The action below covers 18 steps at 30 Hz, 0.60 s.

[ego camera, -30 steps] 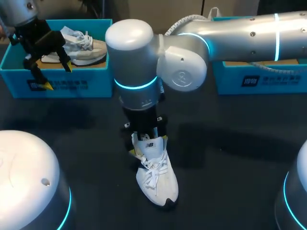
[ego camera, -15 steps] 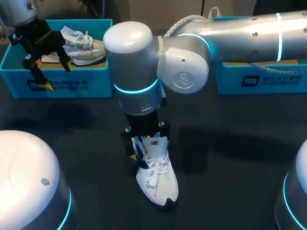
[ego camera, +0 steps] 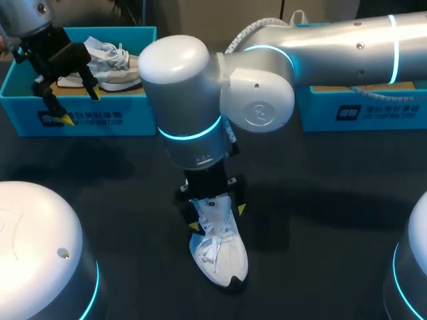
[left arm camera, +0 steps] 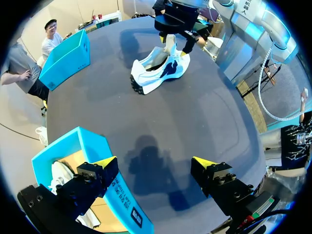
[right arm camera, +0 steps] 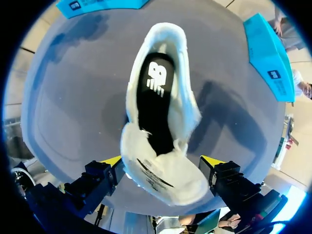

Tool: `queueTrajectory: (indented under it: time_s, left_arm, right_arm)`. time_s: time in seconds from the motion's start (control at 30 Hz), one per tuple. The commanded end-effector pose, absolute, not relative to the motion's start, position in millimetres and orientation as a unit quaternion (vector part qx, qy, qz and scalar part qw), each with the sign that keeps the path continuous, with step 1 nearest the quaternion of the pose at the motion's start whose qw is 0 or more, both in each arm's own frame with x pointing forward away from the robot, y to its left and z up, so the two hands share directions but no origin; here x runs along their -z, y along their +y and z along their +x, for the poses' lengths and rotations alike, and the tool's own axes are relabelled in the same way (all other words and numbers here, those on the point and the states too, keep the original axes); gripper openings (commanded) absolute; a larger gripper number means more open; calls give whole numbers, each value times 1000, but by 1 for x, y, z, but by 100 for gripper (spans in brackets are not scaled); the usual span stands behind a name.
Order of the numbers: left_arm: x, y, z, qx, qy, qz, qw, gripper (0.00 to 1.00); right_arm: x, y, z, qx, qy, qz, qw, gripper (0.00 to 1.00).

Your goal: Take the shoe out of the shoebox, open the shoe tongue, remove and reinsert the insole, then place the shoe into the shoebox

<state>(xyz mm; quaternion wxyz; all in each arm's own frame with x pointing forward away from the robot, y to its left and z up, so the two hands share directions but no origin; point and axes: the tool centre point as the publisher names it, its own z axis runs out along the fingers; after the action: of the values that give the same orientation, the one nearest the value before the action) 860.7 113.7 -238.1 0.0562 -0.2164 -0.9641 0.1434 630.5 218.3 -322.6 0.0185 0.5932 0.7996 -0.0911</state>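
A white shoe (ego camera: 220,253) stands upright on the dark table, toe toward me. My right gripper (ego camera: 217,217) hangs over its laced middle, open. In the right wrist view the shoe (right arm camera: 184,100) shows its mouth with a black insole (right arm camera: 153,95) inside, and the tongue (right arm camera: 168,183) is folded back between the spread fingers of the right gripper (right arm camera: 162,162). My left gripper (ego camera: 79,105) is open and empty above the front wall of the left blue shoebox (ego camera: 27,93). The left wrist view shows the left gripper (left arm camera: 155,163) open, with the white shoe (left arm camera: 158,73) far ahead.
A second, grey-white shoe (ego camera: 120,63) lies inside the left shoebox. Another blue shoebox (ego camera: 360,110) stands at the back right, behind my right arm. The same left shoebox (left arm camera: 73,146) sits under one left finger.
My right gripper has moved from above the heel forward over the shoe, now straddling the tongue. The left arm has stayed still.
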Motion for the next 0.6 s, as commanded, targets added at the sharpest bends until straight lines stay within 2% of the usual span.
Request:
queueTrajectory:
  time_s: [0.03, 0.6]
  left_arm:
    - [238, 114, 860, -142, -964, -216, 56, 100]
    - [238, 114, 860, -142, -964, -216, 56, 100]
  right_arm:
    - [313, 218, 635, 93, 802, 590, 23, 100]
    - [305, 231, 587, 105, 780, 617, 0, 100]
